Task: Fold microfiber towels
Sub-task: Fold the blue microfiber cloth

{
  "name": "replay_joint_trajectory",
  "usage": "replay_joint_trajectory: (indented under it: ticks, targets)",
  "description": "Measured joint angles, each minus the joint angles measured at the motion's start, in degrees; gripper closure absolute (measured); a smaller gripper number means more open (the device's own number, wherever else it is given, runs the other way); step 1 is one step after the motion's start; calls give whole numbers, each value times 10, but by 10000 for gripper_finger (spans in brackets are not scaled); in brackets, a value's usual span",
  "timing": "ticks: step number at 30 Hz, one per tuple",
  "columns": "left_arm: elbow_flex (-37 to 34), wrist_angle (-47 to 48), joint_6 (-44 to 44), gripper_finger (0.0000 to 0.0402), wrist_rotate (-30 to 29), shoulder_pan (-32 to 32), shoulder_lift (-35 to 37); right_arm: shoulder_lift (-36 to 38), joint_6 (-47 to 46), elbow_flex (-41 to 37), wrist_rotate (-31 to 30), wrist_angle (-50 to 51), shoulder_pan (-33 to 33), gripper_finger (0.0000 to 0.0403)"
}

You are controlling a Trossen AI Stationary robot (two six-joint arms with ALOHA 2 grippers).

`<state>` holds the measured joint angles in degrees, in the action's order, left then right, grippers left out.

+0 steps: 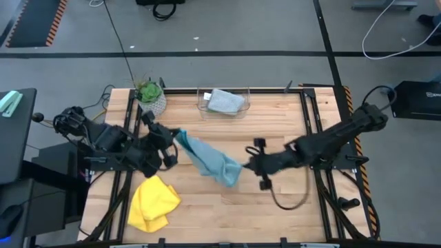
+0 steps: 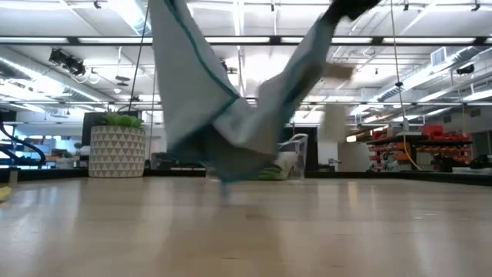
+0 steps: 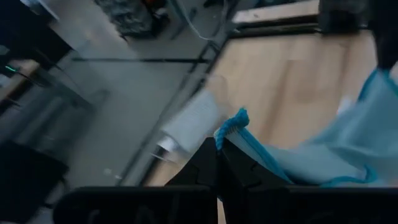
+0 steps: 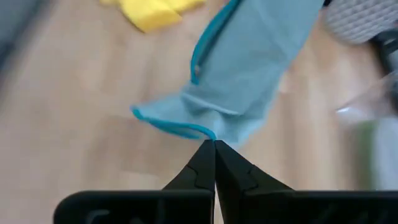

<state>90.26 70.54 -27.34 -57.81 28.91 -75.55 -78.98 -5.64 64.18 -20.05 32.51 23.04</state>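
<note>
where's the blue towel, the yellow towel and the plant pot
blue towel [image 1: 207, 160], high view, middle of the cloth stretched between the two arms
yellow towel [image 1: 153, 202], high view, centre of the crumpled heap
plant pot [image 2: 117, 151], low view, front of the patterned white pot

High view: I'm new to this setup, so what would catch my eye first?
A light blue microfiber towel stretched in the air mid-table, its ends pinched by the left gripper and right gripper, both with fingers shut. Next, a crumpled bright yellow microfiber towel on the table's near-left part.
</note>
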Motion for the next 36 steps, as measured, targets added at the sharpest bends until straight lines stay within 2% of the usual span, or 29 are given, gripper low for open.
replay_joint_trajectory:
  ticks: [5, 8, 11, 15, 20, 25, 28, 31, 33, 36]
  targets:
    - [-90, -7, -120, 396, 15, 40, 3, 36, -200, 0, -5, 1, 92, 394]
    - [-172, -46, -184, 396, 24, 47, 25, 48, -307, 0, -45, 7, 120, 394]
    - [-273, -141, -196, 396, 54, 25, 61, 55, -364, 0, -84, 27, 112, 394]
    - [-412, -269, -189, 396, 88, -32, 116, 56, -406, -21, -96, 59, 53, 394]
    - [-551, -412, -143, 385, 153, -117, 139, 39, -411, -88, -55, 53, -44, 394]
    - [-625, -538, -93, 352, 236, -166, 128, 28, -398, -150, -7, 47, -94, 383]
    - [-647, -577, -74, 369, 243, -173, 129, 33, -383, -158, 1, 57, -97, 339]
    - [-653, -585, -64, 393, 243, -176, 129, 35, -345, -129, -14, 69, -86, 274]
    - [-653, -585, -61, 391, 243, -176, 129, 31, -293, -112, -21, 39, -65, 228]
    - [-653, -585, -52, 381, 243, -176, 129, 3, -183, -109, -11, -58, -26, 175]
